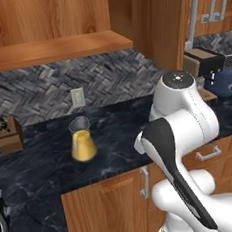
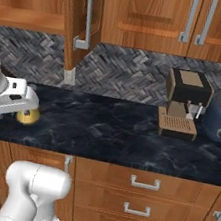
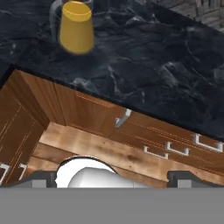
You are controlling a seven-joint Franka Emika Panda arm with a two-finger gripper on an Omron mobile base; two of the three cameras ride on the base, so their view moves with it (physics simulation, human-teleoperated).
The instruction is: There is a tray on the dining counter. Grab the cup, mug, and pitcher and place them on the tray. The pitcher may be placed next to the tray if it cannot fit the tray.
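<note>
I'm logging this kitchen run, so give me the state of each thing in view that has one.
pitcher: upright on the black counter, part full of yellow-orange liquid, not held.
gripper: open, empty, apart from the pitcher.
cabinet drawers: all shut.
upper cabinet doors: one open at left, those at right shut.
coffee machine: standing upright on the counter.

The pitcher (image 1: 83,141) stood upright on the black counter (image 1: 115,138), near an outlet (image 1: 77,97); a knife block (image 1: 8,134) sat at far left; the white arm (image 1: 184,146) rose at right.
</note>
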